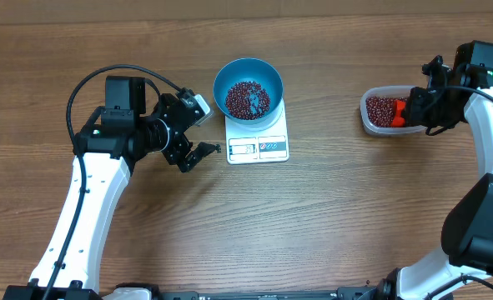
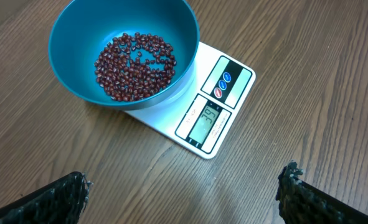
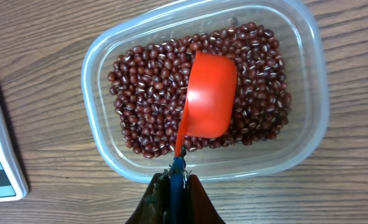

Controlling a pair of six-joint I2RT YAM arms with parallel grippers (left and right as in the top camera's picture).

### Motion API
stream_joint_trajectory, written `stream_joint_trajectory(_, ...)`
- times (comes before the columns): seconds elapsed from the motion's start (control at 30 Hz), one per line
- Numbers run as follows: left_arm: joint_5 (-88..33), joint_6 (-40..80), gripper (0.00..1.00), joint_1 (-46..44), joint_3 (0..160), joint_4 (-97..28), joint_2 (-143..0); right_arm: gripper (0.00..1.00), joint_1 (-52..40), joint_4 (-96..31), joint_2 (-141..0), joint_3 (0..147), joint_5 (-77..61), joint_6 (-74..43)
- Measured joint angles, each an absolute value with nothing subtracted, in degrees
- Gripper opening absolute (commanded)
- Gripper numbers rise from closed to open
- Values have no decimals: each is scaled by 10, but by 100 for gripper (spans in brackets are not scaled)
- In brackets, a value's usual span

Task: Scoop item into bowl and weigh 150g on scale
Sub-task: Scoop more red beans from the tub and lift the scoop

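Mid-worktop (image 1: 329, 217), the bowl (image 1: 226, 77) sits on the far end of the kitchen scale (image 1: 259, 148), with beans (image 1: 248, 100) in its bottom. The scale's display lies at its near edge. The left hand (image 1: 203, 127) is just left of the scale, apart from it. Well to the right, a tub (image 1: 368, 112) holds more beans and a measuring scoop (image 3: 210, 93), its handle in the right hand (image 3: 176, 173) at the tub's right side.

From overhead, I'm seeing bare table (image 1: 329, 200) lying open between the scale (image 1: 259, 148) and the tub (image 1: 378, 117) at its 3 o'clock, leaving room for a gripper to pass. The bowl (image 1: 248, 87) is covering the scale's 12 o'clock half. The left gripper (image 1: 206, 129) is crowding its 9 o'clock side, jaws spread, not touching. The scoop (image 3: 208, 96) is occupying the tub's middle.
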State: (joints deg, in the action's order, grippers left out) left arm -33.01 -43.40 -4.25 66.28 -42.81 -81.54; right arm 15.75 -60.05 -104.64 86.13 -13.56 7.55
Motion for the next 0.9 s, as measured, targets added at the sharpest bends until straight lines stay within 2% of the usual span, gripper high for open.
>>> stream_joint_trajectory(0.9,-330,-434,100,-43,663,-428,-815,4,172,-598,-1060,857,-242,75)
